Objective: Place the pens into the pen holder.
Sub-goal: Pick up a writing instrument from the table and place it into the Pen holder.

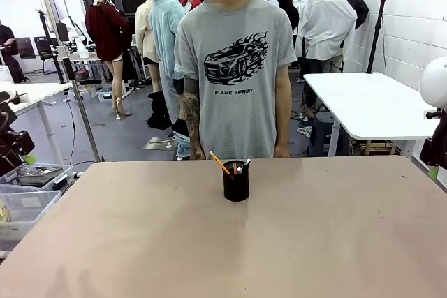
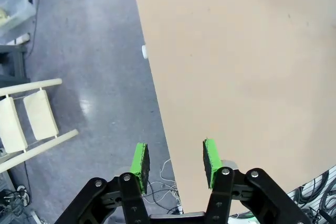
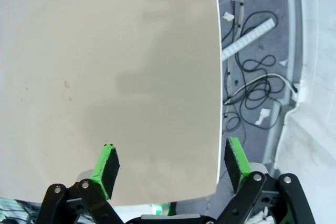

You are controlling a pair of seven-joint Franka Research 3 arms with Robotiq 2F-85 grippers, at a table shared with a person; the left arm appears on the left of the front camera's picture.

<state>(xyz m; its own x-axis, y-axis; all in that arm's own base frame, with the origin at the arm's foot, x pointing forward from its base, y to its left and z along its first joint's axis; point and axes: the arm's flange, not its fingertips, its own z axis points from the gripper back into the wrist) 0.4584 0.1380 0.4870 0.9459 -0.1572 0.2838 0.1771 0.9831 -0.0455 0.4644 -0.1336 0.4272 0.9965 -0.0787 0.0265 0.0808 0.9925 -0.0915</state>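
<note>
While a person [image 1: 237,68] in a grey printed T-shirt stands at the far side of the table [image 1: 223,242], one black mesh pen holder [image 1: 236,181] sits upright near the far edge, about midway across. Sticking out of its top I can count three pens [image 1: 232,165]: one orange-yellow pencil [image 1: 218,162] leaning toward my left, and two more tips, one pale and one dark, close together on the other side, too small to tell apart well. My left gripper [image 2: 174,161] hangs over the table's edge with grey floor to one side, its two green pads apart and nothing between them. My right gripper [image 3: 171,162] also hovers above the table's edge, beside loose cables on the floor [image 3: 252,87], jaws spread wide and empty.
</note>
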